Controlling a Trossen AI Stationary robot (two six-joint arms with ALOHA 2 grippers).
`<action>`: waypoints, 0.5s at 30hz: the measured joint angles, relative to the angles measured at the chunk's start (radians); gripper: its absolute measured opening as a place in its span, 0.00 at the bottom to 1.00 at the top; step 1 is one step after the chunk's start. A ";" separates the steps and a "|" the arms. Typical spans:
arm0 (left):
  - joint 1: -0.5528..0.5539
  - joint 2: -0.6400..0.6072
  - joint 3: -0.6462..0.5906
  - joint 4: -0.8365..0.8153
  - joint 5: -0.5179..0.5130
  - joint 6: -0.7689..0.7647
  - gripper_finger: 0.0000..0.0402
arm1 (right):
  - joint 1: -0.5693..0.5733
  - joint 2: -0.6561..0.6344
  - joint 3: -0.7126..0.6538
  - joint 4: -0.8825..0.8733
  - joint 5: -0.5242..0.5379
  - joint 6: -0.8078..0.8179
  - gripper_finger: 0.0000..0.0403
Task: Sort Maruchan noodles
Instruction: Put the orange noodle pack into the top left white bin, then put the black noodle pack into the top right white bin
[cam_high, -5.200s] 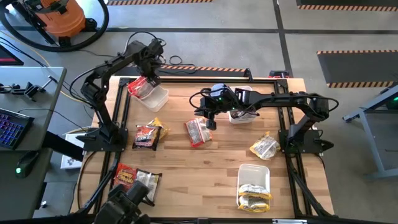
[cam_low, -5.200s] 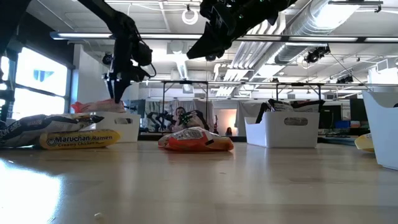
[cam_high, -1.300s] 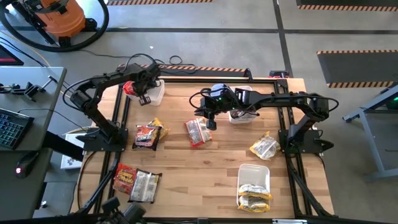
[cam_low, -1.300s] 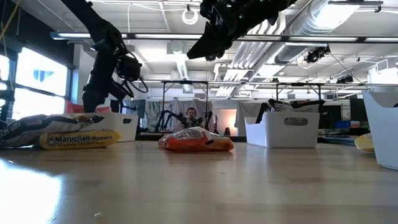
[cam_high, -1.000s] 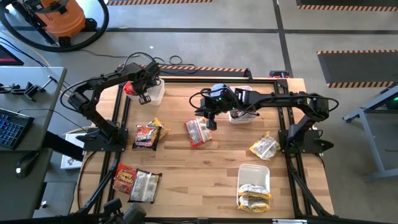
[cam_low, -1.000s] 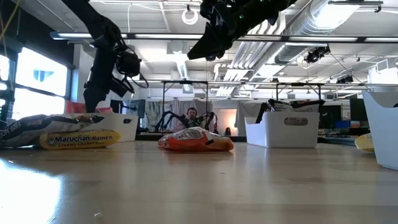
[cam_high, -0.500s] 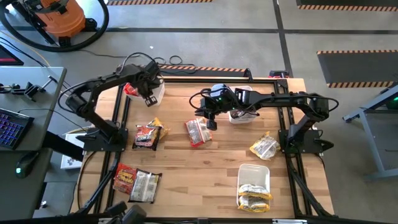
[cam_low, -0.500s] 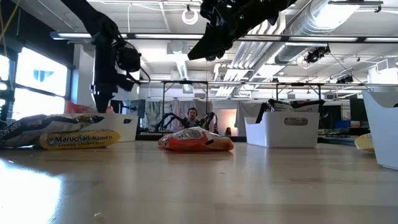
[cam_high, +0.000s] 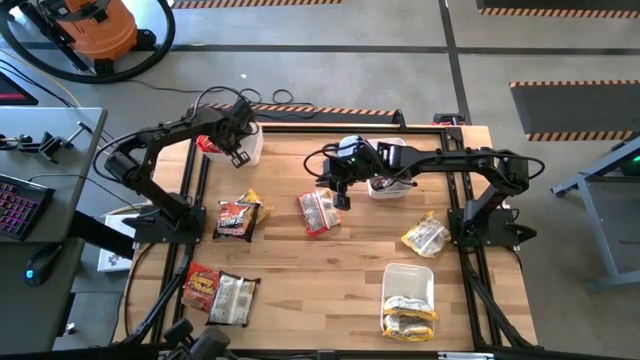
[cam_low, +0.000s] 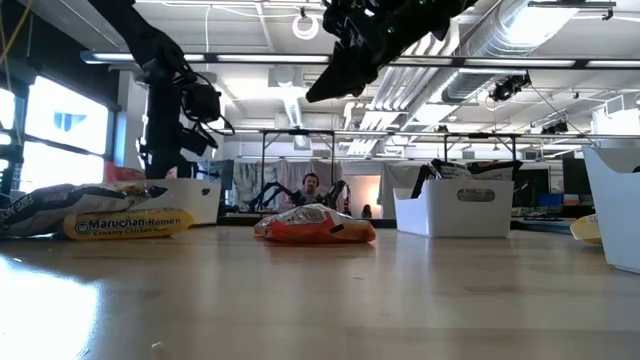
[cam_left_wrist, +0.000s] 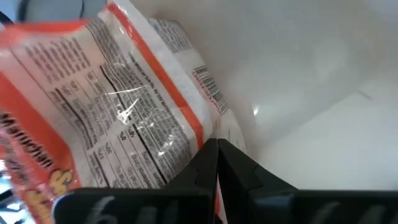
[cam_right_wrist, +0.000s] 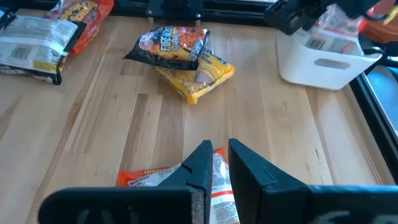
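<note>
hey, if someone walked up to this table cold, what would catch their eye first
Probably the left pincer, shut, down in the white bin at the table's far left corner, against a red-orange noodle packet there. Next, the right pincer poised above another red-orange packet mid-table. Then the loose packets along the left edge and the yellow ones in the near bin.

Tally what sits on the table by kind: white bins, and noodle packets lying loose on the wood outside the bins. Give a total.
White bins: 3
Loose Maruchan noodle packets: 6
Total: 9
Packets inside the bins are not counted.
</note>
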 joint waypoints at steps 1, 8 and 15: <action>0.000 -0.012 0.000 0.004 0.005 0.001 0.01 | 0.000 0.000 0.000 -0.003 0.003 -0.004 0.08; -0.008 -0.170 -0.001 0.039 0.055 -0.008 0.01 | 0.001 0.000 0.000 -0.004 0.009 -0.068 0.01; -0.081 -0.358 0.000 0.038 0.127 -0.066 0.01 | 0.001 -0.002 -0.108 0.243 -0.010 -0.064 0.00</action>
